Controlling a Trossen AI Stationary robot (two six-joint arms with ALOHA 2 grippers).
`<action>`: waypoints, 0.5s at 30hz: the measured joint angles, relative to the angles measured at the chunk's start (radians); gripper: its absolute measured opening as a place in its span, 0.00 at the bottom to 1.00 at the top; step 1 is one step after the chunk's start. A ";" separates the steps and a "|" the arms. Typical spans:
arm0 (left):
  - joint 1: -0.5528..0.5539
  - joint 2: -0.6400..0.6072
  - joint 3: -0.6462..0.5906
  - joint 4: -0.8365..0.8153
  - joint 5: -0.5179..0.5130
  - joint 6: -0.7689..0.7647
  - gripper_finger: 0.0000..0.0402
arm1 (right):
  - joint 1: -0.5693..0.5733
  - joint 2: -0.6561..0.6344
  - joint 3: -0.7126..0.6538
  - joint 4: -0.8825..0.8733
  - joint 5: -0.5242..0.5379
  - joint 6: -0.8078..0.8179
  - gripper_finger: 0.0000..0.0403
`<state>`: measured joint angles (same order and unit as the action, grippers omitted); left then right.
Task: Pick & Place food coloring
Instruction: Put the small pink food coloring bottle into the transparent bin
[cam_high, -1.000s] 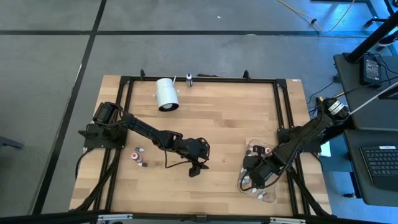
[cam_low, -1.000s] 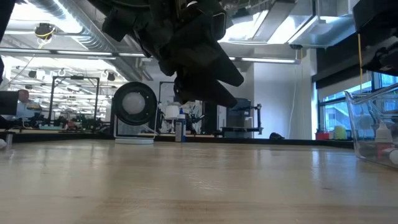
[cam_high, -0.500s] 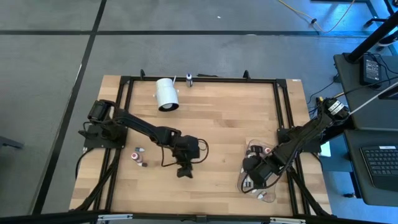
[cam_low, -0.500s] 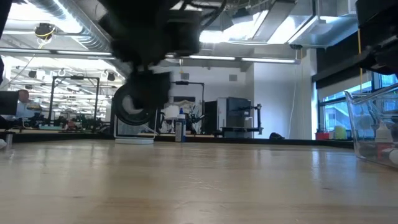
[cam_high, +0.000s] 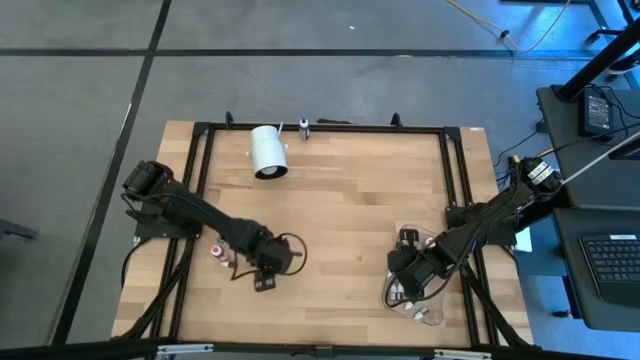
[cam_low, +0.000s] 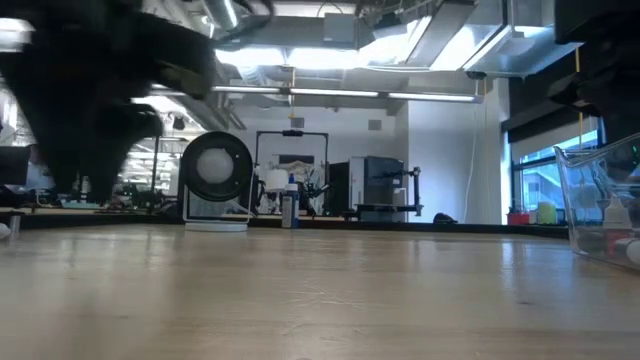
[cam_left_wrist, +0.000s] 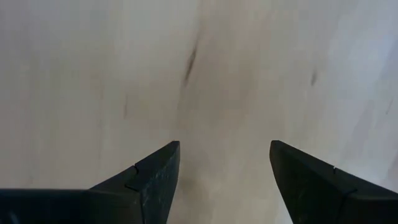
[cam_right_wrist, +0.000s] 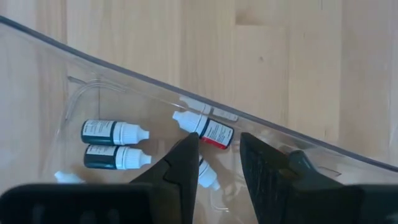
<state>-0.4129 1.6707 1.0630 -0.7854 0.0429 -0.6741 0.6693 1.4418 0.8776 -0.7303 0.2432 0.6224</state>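
Two small food coloring bottles (cam_high: 222, 256) lie on the wooden tabletop (cam_high: 340, 200) beside the left claw (cam_high: 264, 284), empty and wide; the right claw (cam_right_wrist: 216, 163), narrow and empty, hovers over the clear plastic bin (cam_right_wrist: 124, 74) holding dark-labelled dropper bottles (cam_right_wrist: 115, 143), apparently the drop-off point.

grey floor (cam_high: 80, 90) with dark seam lines surrounds the wooden desk (cam_high: 350, 200). right of the desk, a dark side bench with a keyboard (cam_high: 610, 265). beyond the desk, ceiling strip lights (cam_low: 400, 96) and a window (cam_low: 545, 180).

the table's (cam_high: 350, 210) middle lies open; the white cylinder (cam_high: 267, 151) stands at its far edge.
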 joint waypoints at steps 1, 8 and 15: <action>-0.020 0.000 0.000 -0.016 0.000 -0.013 0.60 | 0.000 0.000 0.000 0.001 0.000 0.000 0.30; -0.160 0.003 0.000 -0.118 -0.035 -0.074 0.61 | 0.000 0.000 0.000 0.010 0.000 0.000 0.30; -0.237 0.000 -0.016 -0.211 -0.121 -0.220 0.60 | 0.000 0.000 0.000 0.016 0.000 0.000 0.30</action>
<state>-0.6496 1.6708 1.0472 -0.9968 -0.0780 -0.8937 0.6693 1.4418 0.8776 -0.7139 0.2432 0.6220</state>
